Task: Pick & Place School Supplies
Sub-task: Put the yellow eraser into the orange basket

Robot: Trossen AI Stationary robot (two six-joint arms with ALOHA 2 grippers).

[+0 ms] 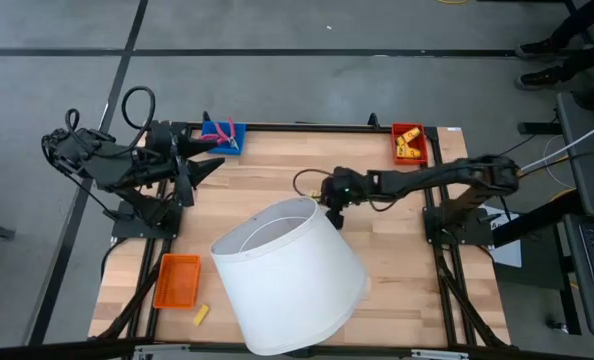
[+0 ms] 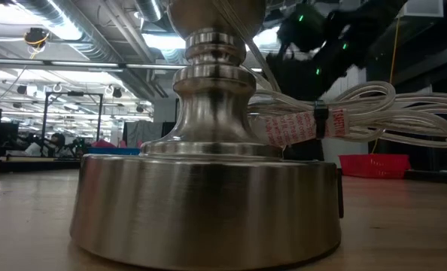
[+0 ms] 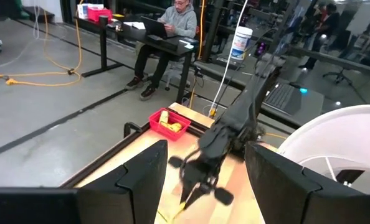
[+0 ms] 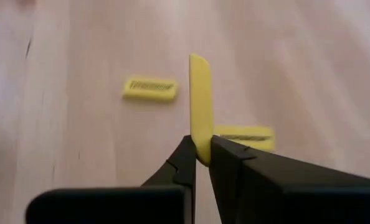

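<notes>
Right gripper (image 4: 200,155) is pinching a yellow stick (image 4: 200,106) upright between its fingertips; two yellow blocks (image 4: 149,89) are lying beyond. Next: passing the stick to left gripper. Left gripper (image 3: 203,180) is waiting, fingers spread.

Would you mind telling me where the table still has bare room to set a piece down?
Bare wood lies between the blue tray and the red tray along the far edge, and beside the lampshade toward the right edge. The middle is crowded: the shade fills it, with the right gripper holding a yellow piece at its rim. The orange tray takes the near-left corner.
</notes>
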